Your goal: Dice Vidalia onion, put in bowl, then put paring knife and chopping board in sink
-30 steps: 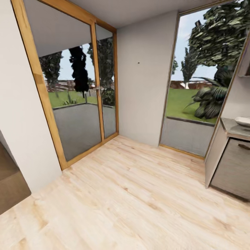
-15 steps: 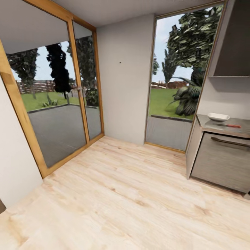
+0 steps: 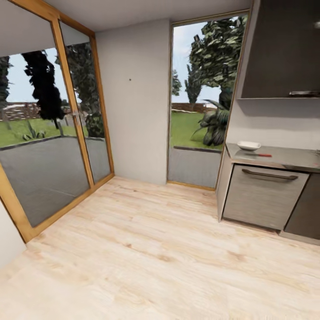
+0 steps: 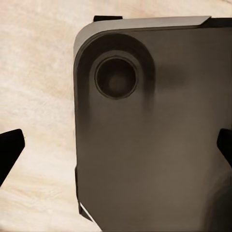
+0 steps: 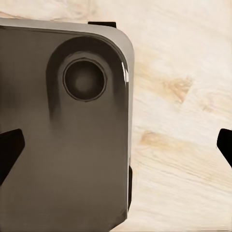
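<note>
Here both tools gape empty above bare wooden floor (image 3: 146, 249); countertop (image 3: 284, 156) edges the right.

Head camera looks forward and slightly down across the pale wooden plank floor (image 3: 146, 249) toward a white corner wall (image 3: 133, 102), glossy grey counter (image 3: 284, 156) far off at right. Both wrist cameras point straight down, close above the robot's dark grey rounded base panel (image 4: 150, 130), floor beyond it. All three views share the plank floor; the wrist views also share the base.
</note>
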{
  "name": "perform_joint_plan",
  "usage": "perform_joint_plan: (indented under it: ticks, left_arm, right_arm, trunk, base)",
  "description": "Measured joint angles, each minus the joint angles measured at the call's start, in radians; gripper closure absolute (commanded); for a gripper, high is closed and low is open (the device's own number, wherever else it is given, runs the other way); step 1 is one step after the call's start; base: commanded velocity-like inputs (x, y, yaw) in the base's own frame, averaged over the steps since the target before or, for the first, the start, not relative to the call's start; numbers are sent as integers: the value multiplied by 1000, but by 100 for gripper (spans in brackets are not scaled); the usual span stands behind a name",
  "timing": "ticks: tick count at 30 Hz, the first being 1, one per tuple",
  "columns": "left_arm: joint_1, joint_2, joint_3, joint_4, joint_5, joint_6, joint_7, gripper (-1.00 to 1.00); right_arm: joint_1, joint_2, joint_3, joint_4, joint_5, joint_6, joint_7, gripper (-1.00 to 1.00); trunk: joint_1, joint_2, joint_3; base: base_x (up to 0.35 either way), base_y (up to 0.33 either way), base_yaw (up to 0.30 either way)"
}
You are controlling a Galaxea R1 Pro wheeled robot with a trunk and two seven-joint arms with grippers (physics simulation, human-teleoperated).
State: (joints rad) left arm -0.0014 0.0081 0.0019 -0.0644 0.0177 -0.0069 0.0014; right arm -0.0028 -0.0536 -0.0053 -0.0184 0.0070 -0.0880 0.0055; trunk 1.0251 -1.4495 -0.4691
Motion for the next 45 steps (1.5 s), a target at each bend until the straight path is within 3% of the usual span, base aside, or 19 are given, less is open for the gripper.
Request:
perform_joint_plan:
  ticks: [45]
  left_arm:
    - [0,-8,-2,2,-1,0,-3,-100]
  right_arm:
    - [0,0,-3,0,0,0,0,-100]
  trunk:
    - [0,0,0]
  base:
    - [0,0,-300]
